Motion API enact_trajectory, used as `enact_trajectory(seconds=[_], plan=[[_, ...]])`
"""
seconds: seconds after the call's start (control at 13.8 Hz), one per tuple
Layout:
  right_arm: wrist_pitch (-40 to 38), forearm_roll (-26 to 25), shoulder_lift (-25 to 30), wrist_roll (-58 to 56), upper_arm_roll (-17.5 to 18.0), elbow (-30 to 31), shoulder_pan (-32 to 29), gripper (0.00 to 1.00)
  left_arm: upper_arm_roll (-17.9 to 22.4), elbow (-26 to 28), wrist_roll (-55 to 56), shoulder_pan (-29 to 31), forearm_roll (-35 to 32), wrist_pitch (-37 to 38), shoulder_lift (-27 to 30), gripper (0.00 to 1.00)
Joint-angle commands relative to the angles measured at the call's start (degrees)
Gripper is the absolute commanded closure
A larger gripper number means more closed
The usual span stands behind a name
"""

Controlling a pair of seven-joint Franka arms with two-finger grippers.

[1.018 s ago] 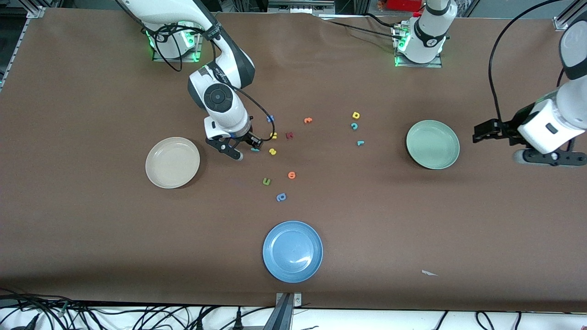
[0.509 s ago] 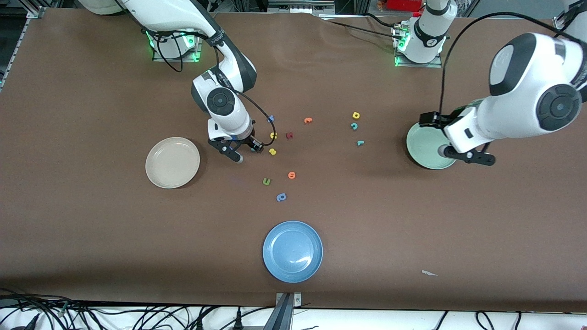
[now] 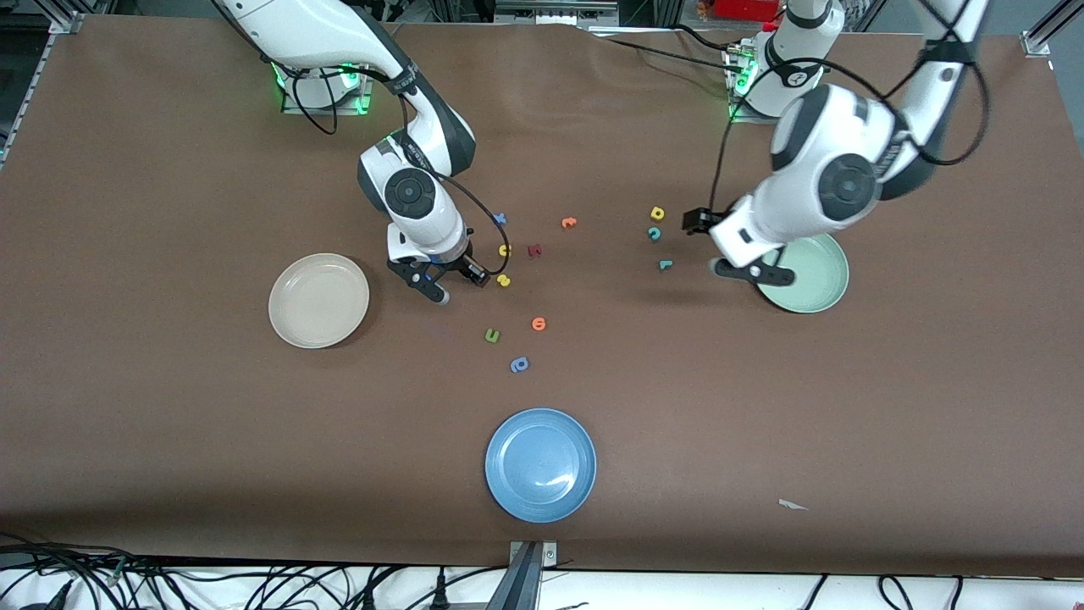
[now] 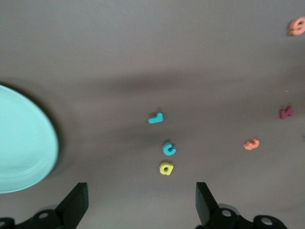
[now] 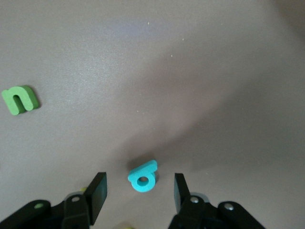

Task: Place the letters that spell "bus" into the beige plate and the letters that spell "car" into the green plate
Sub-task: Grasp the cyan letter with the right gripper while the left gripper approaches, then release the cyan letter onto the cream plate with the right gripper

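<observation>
Two white robot arms reach from their bases over the table. The right gripper [image 3: 452, 282] points down, low over the tabletop, fingers [image 5: 97, 191] partly spread. The left gripper [image 3: 735, 252] hangs higher on a bent arm, its fingers [image 4: 76, 202] wide apart and empty.

Teal b [image 5: 143, 177] flat on table, beige plate [image 3: 318, 300] and green plate [image 3: 811, 273] empty
</observation>
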State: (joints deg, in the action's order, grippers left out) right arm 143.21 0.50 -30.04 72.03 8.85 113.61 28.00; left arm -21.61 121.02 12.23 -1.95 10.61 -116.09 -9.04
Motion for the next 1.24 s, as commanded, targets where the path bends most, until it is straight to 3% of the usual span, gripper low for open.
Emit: enact_trajectory(seconds=[0.0,0.36,0.44,0.58,0.8,0.87,1.16], plan=[[2.2,-0.1,-0.8,1.5,-0.2,1.0,0.7,0.35,-2.6,10.3,0.8,0.5,1.5,-7.4,3.4,0.09],[5.4,-0.2,-1.5,2.9,-0.2,2.2,1.9,0.39,-6.3,20.9,1.5,0.5,1.5,-22.7,1.9,0.1],[5.7,-0.2,-1.9,2.9,-0.2,2.3,2.1,0.39,-6.9,21.1,2.6,0.4,1.5,-24.0,0.6,0.11],[5.8,-0.5,-2.5,2.9,-0.3,2.3,2.1,0.43,-8.1,21.1,5.4,0.4,1.5,-25.7,-2.5,0.26],[5.8,-1.1,-2.5,2.8,-0.5,2.2,2.1,0.62,-8.2,21.1,6.2,-0.7,1.5,-28.3,-4.8,0.27],[5.8,-1.1,-2.5,2.8,-0.7,2.2,2.1,0.68,-8.2,21.1,7.1,-1.0,1.5,-28.3,-5.5,0.32],[4.5,-1.3,-1.3,1.4,-1.7,1.6,1.9,0.73,-8.1,21.2,7.6,-1.9,1.5,-32.4,-8.2,0.33]])
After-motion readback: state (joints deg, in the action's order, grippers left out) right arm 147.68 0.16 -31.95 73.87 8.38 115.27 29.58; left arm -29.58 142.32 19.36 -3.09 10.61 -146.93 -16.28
